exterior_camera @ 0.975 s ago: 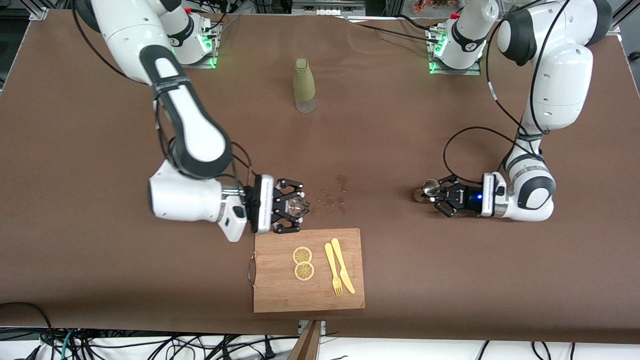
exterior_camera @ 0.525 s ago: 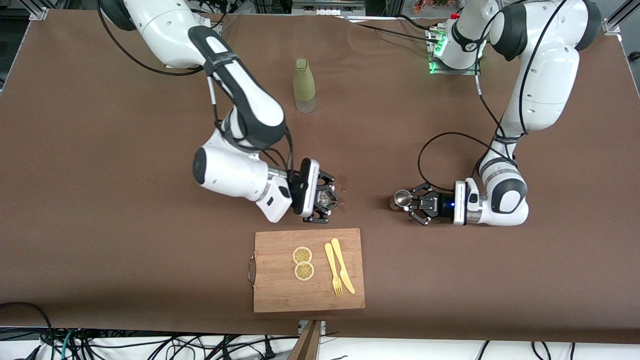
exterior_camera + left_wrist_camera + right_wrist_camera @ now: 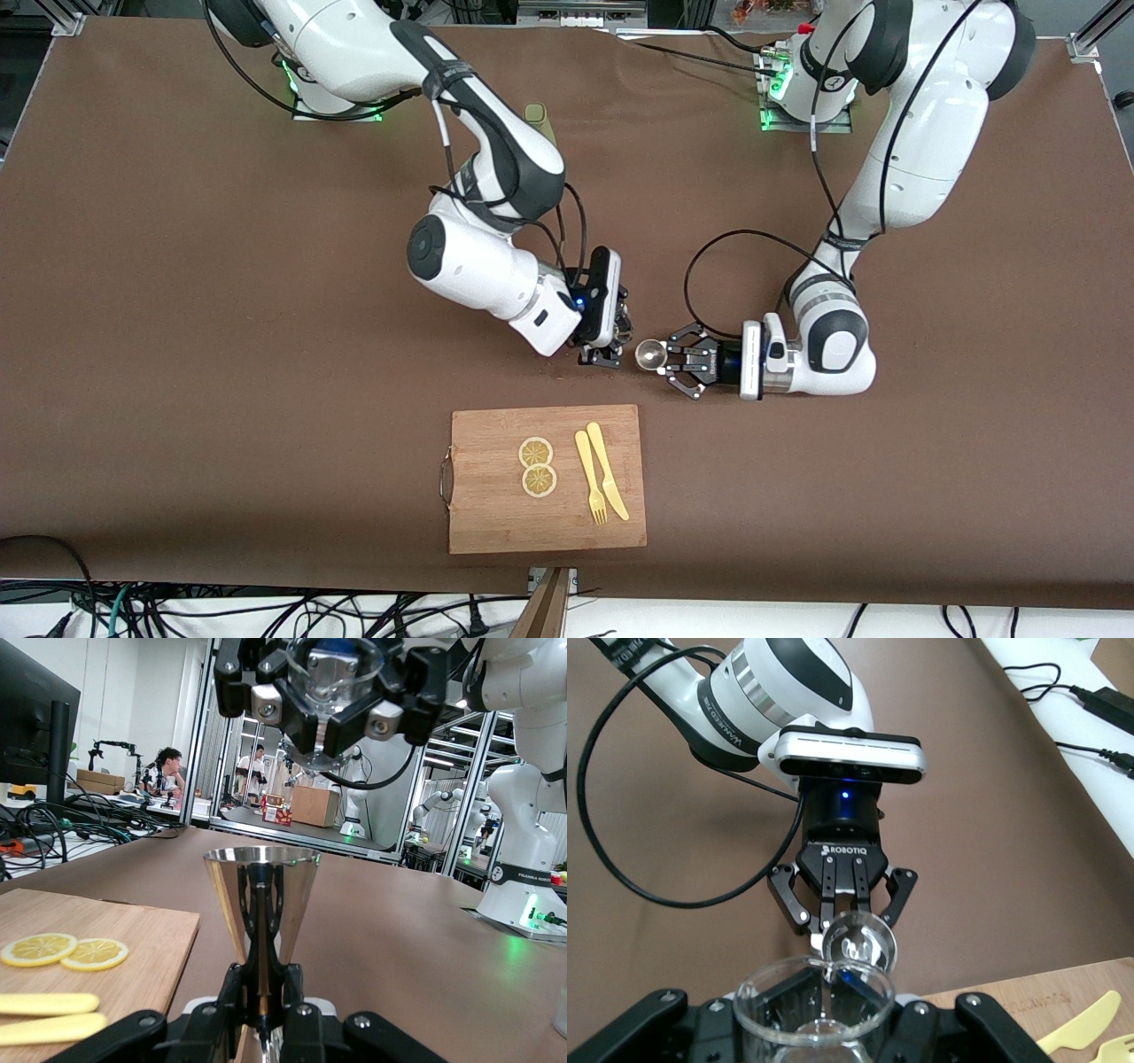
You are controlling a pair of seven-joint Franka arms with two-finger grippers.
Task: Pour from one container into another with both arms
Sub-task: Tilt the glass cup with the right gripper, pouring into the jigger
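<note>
My right gripper is shut on a clear glass cup, held tilted above the middle of the table. The left gripper is shut on the waist of a shiny metal jigger, which stands upright with its mouth up. In the right wrist view the glass cup has its lip close beside the jigger's open mouth, with the left gripper facing me. The left wrist view shows the jigger in the left gripper, and the right gripper with the glass cup above it.
A wooden cutting board lies nearer the front camera, carrying two lemon slices and a yellow plastic fork and knife. An olive-green bottle stands near the bases, mostly hidden by the right arm.
Both arms have swung toward the table's middle, bringing the glass cup and the jigger together. The right gripper has tilted the glass beside the jigger.
</note>
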